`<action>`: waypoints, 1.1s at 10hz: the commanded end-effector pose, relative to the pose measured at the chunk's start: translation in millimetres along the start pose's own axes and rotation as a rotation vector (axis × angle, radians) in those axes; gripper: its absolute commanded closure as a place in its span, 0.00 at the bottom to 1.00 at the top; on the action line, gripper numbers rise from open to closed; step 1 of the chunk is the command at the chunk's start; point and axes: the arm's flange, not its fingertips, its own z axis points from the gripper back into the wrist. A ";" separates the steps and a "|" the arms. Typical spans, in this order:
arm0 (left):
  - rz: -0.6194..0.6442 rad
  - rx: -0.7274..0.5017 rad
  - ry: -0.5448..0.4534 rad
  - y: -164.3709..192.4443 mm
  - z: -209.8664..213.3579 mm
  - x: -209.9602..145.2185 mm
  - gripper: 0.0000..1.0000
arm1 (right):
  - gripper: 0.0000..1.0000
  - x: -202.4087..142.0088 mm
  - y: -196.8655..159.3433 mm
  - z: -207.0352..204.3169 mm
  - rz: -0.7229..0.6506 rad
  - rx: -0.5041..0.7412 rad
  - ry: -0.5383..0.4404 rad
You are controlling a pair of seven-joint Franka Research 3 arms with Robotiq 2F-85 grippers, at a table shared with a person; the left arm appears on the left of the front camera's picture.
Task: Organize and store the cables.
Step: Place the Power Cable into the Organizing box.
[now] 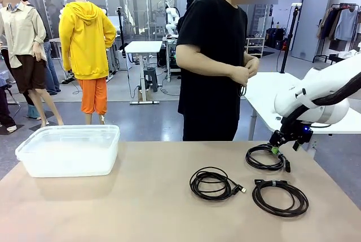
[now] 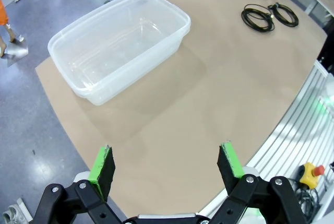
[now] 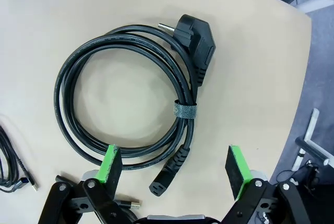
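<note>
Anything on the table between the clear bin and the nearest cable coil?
Nothing: in the front view, bare tabletop runs from the clear plastic bin to the middle cable coil.

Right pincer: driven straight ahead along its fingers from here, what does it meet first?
Most likely the tied black cable coil: its socket end lies between the open fingers of the right pincer. The gap to it is unclear.

Above the far right corner of the table (image 1: pixel 141 208): white, rounded, glossy right arm (image 1: pixel 318 95), with a black hose along its underside and a small blue light (image 1: pixel 306 131) at the wrist. Black right gripper (image 1: pixel 281 153) and left gripper (image 2: pixel 165 151) alike: bright green pads (image 2: pixel 103 164) on linked black fingers, silver pivot pins at the joints.
</note>
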 end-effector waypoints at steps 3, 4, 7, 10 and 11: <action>-0.012 -0.009 -0.008 -0.2 0.1 0.9 0.00 | 0.00 -1.0 -0.1 1.5 0.006 -0.004 0.000; -0.012 -0.009 -0.008 -0.2 0.1 0.9 0.00 | 0.00 -0.1 -0.3 0.0 -0.001 0.001 0.000; -0.012 -0.009 -0.008 -0.2 0.1 0.9 0.00 | 0.00 17.2 -6.1 -25.4 -0.054 -0.018 0.027; -0.012 -0.009 -0.008 -0.2 0.1 0.9 0.00 | 0.00 32.1 -6.8 -43.3 -0.094 -0.035 0.056; -0.012 -0.009 -0.008 -0.2 0.1 0.9 0.00 | 0.17 33.4 -7.0 -42.9 -0.095 -0.042 0.057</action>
